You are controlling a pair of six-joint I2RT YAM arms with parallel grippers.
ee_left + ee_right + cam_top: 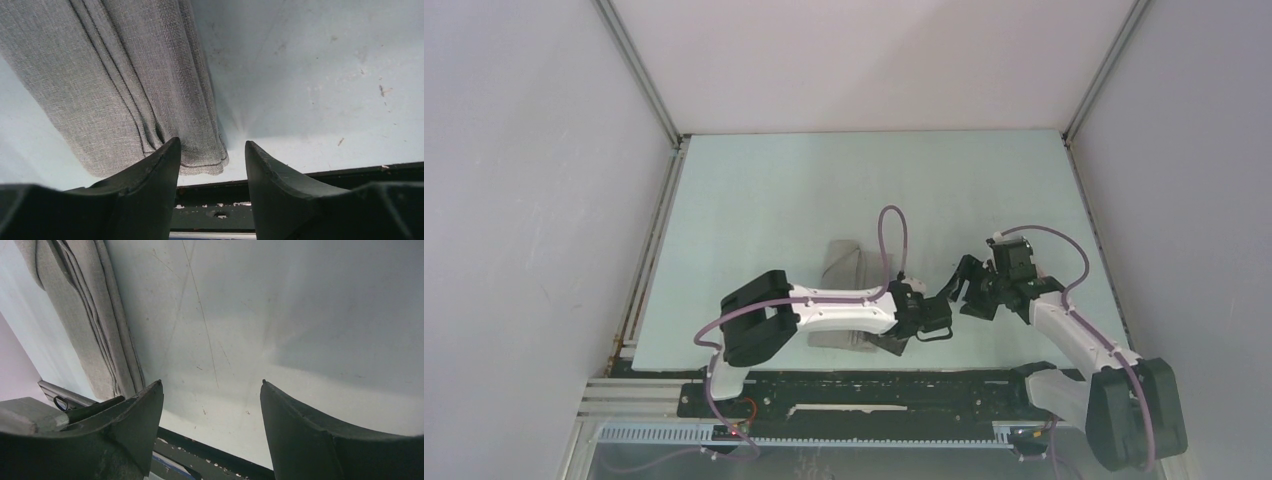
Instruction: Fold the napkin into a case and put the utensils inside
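Observation:
The grey-beige napkin lies folded into a narrow, layered case (842, 262) on the pale table, running from mid-table towards the near edge. Its middle is hidden under my left arm in the top view. My left gripper (892, 345) is open and empty. In the left wrist view the case (125, 75) ends between and just beyond its tips (212, 147). My right gripper (962, 288) is open and empty, to the right of the case and apart from it. The case shows at the left of the right wrist view (85, 315), beyond that gripper (211, 385). The fork and spoon are out of view.
The black base rail (874, 385) runs along the near table edge, just below the case's end (300, 200). Grey walls enclose the table on the left, right and back. A bare table surface (844, 190) stretches behind the case.

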